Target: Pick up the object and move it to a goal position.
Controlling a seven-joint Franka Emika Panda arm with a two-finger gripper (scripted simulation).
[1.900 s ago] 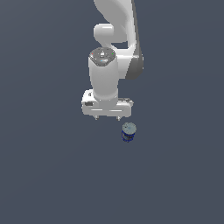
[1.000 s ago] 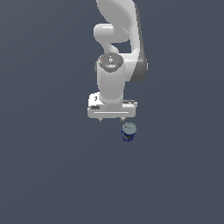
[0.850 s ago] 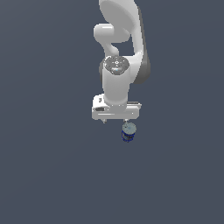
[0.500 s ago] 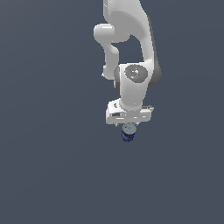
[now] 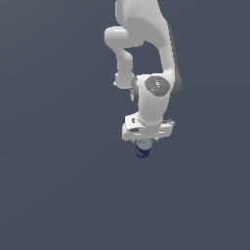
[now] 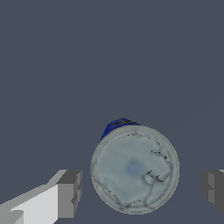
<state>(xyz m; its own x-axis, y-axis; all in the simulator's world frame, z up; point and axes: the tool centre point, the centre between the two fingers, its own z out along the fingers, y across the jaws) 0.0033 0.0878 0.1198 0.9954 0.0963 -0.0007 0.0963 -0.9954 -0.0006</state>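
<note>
One small can, the object (image 6: 134, 169), stands upright on the grey desk (image 5: 58, 195) directly beneath the Panda arm's gripper (image 6: 140, 190), whose fingers (image 6: 70, 194) are spread wide, one on either side of it with clear gaps and no contact. The step in hand appears to be the approach before the grasp; next the gripper likely needs to descend, pinch the can's sides, then lift.

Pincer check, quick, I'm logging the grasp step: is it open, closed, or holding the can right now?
Pincer: open, fingers either side of the blue can with gaps showing, not holding it.
</note>
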